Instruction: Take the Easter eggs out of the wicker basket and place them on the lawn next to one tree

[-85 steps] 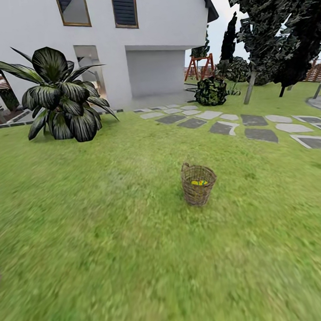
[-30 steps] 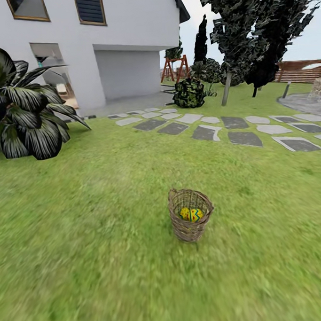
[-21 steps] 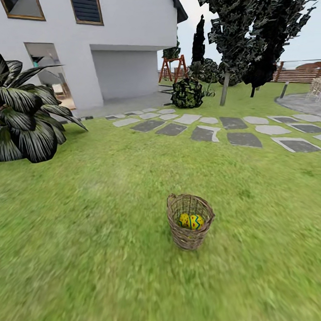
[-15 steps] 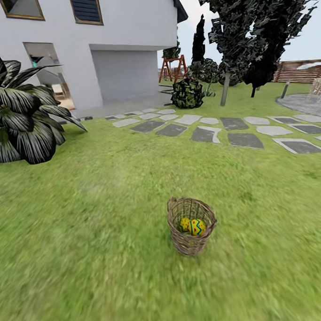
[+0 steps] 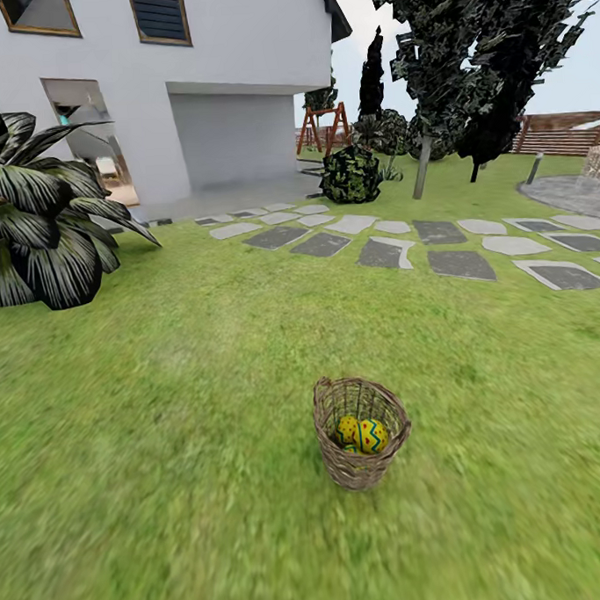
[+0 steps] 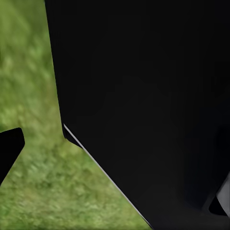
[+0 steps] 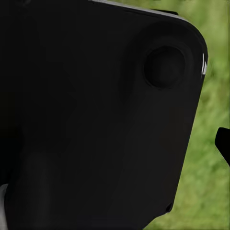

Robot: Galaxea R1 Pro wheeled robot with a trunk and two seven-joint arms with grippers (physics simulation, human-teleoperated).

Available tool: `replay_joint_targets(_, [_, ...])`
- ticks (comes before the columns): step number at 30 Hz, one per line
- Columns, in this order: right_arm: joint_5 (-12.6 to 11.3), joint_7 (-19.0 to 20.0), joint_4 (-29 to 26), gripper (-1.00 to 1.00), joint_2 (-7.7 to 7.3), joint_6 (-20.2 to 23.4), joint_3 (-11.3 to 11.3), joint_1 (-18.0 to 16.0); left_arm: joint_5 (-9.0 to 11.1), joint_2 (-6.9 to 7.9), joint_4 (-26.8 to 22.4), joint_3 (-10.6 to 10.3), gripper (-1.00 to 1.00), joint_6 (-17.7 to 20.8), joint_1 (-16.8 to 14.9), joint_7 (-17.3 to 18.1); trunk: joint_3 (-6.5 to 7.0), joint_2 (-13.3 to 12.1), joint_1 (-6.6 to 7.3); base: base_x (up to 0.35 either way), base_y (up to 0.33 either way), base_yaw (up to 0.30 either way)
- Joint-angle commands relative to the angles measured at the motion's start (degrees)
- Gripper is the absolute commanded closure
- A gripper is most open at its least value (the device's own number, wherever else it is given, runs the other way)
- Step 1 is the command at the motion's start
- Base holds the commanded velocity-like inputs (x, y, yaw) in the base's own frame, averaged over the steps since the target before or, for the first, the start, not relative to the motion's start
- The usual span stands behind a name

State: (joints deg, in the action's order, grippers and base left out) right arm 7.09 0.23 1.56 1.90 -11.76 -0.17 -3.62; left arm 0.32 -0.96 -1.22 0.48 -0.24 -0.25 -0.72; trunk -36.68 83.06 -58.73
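Home garden, lawn point(image 5: 165, 413), white house point(image 5: 235, 75), stepping stones point(image 5: 385, 247)

Flat, even daylight with hardly any shadows; the lawn point(image 5: 169, 483) smears into blur near the bottom edge, and both wrist views are dark and soft.

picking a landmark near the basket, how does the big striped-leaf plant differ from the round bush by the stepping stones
The striped-leaf plant spreads long, broad, pale-streaked leaves outward; the round bush is a compact, dense, dark ball. The plant stands left of the wicker basket by the house; the bush sits beyond the stepping stones. Both grow from the lawn.
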Motion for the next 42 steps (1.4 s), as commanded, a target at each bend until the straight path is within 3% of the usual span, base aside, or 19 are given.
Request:
replay_joint_targets(1, [0.59,0.06,-0.24,-1.0,0.01,-0.06,-0.04,-0.2,0.03,0.02,-0.04,0.06,-1.0,-0.03,-0.02,-0.07,-0.05,0.02,0.0,0.003,0.0,0.0])
replay_joint_targets(5, [0.84,0.07,-2.54,-1.0,-0.04,3.52,0.01,-1.04,0.03,0.11,-1.44,0.18,-1.0,0.07,-0.05,-0.04,-0.05,0.02,0.0,0.001,0.0,0.0])
replay_joint_targets(9, [0.96,0.11,-10.61,-1.0,-0.25,12.74,0.12,-2.18,0.03,1.48,-8.21,0.39,-1.0,1.33,-0.61,0.0,-0.05,0.02,0.0,0.0,0.0,0.0])
replay_joint_targets(10, [0.95,0.1,-19.18,-1.0,-0.69,19.01,0.18,-2.36,0.07,2.81,-14.0,1.09,-1.0,4.88,-2.33,0.04,-0.05,0.02,0.0,0.0,0.0,0.0])
replay_joint_targets(15, [1.15,-0.11,-38.04,-1.0,-0.91,27.8,0.2,-2.43,1.4,4.34,-21.81,6.58,-1.0,18.78,-10.99,0.16,-0.05,0.02,0.0,0.0,0.0,0.0])
replay_joint_targets(18, [1.49,-0.25,-48.91,-1.0,-1.01,31.8,0.19,-2.52,1.71,4.43,-26.71,8.04,-1.0,22.16,-16.12,0.12,-0.05,0.02,0.0,0.0,0.0,0.0])
replay_joint_targets(23, [1.37,-0.32,-59.66,-1.0,-2.1,39.84,-0.15,-5.81,1.85,3.92,-31.07,8.5,-1.0,27.4,-24.61,0.1,-0.05,0.02,0.0,0.0,0.0,0.0])
replay_joint_targets(28, [1.12,-1.4,-63.11,-1.0,-2.94,46.15,-2.17,-12.35,1.88,2.51,-33.33,8.49,-1.0,36.16,-34.38,0.12,-0.05,0.02,0.0,0.0,0.0,0.0])
replay_joint_targets(36, [1.23,-4.56,-63.93,-1.0,-3.13,49.27,-10.07,-20.49,1.88,-0.07,-40.25,8.48,-1.0,39.7,-42.65,0.1,-0.05,0.02,0.0,0.0,0.0,0.0])
replay_joint_targets(42, [1.61,-4.77,-65.18,-1.0,-3.67,49.55,-10.81,-23.0,1.88,-1.84,-42.92,8.33,-1.0,43.69,-47.86,0.14,-0.05,0.02,0.0,0.0,0.0,0.0])
